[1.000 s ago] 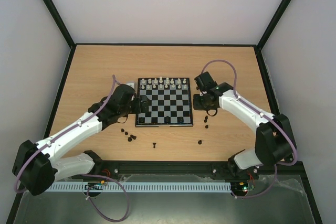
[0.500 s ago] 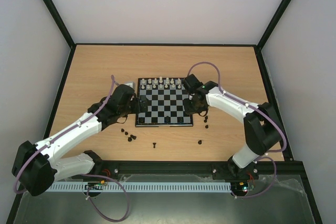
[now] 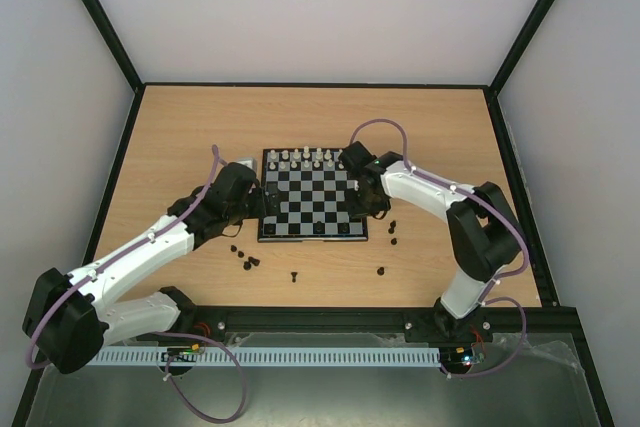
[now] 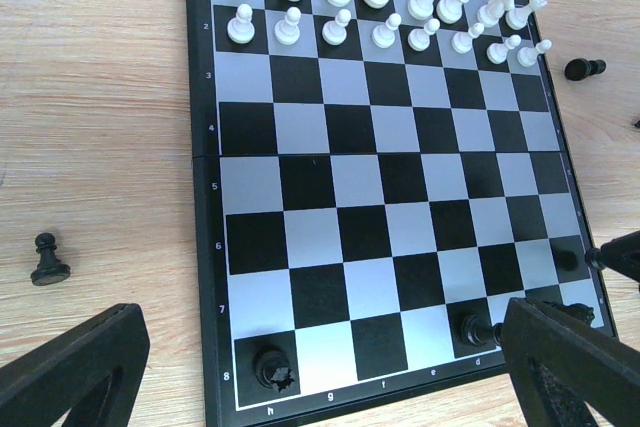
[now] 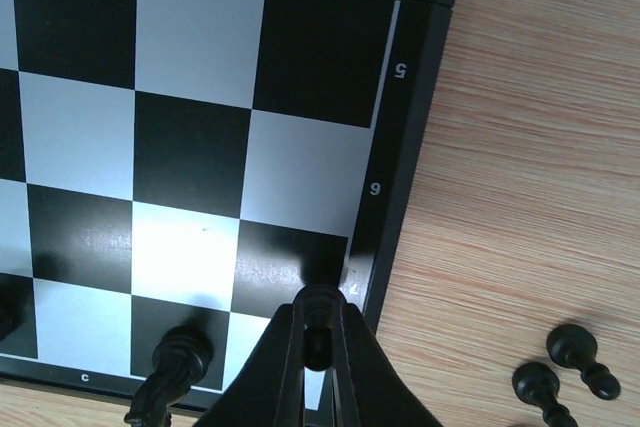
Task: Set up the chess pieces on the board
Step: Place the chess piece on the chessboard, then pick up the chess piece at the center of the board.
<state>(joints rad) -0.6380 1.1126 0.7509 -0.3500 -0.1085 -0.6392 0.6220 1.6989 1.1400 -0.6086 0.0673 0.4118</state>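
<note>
The board [image 3: 312,197] lies mid-table, with white chess pieces [image 3: 310,158] filling its two far rows. My right gripper [image 5: 318,322] is shut on a small black piece [image 5: 318,302] just above a black square at the board's [image 5: 190,147] right edge, by the 7 mark. A black piece [image 5: 175,359] stands close on its left in the near row. My left gripper [image 4: 320,377] hangs open over the board's [image 4: 350,177] near-left corner with nothing between its fingers. Black pieces stand at h8 [image 4: 272,367] and d8 [image 4: 478,328].
Loose black pieces lie on the wood in front of the board [image 3: 248,262] [image 3: 294,275] [image 3: 381,270] and by its right side [image 3: 393,228]. Two black pawns [image 5: 575,352] sit right of my right gripper. One pawn [image 4: 47,259] stands left of the board.
My right gripper has swung left from beside the board's right edge to over its near-right corner, staying shut. The left arm has not moved.
</note>
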